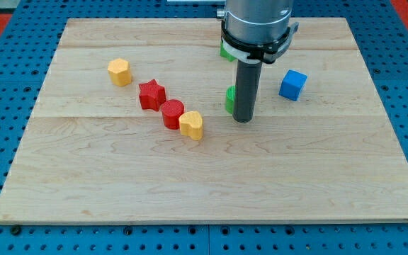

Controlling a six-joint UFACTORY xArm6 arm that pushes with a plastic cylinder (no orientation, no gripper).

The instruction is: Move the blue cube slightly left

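The blue cube (pixel 292 85) sits on the wooden board at the view's right of centre. My tip (pixel 243 120) rests on the board to the lower left of the cube, a gap apart from it. A green block (pixel 229 99) is partly hidden behind the rod, touching its left side. Another green block (pixel 225 49) shows only as a sliver behind the arm's body.
A yellow block (pixel 120 71) lies at the upper left. A red star (pixel 151 94), a red cylinder (pixel 173 113) and a yellow block (pixel 191 125) form a diagonal line left of my tip. The wooden board (pixel 211 184) lies on a blue pegboard.
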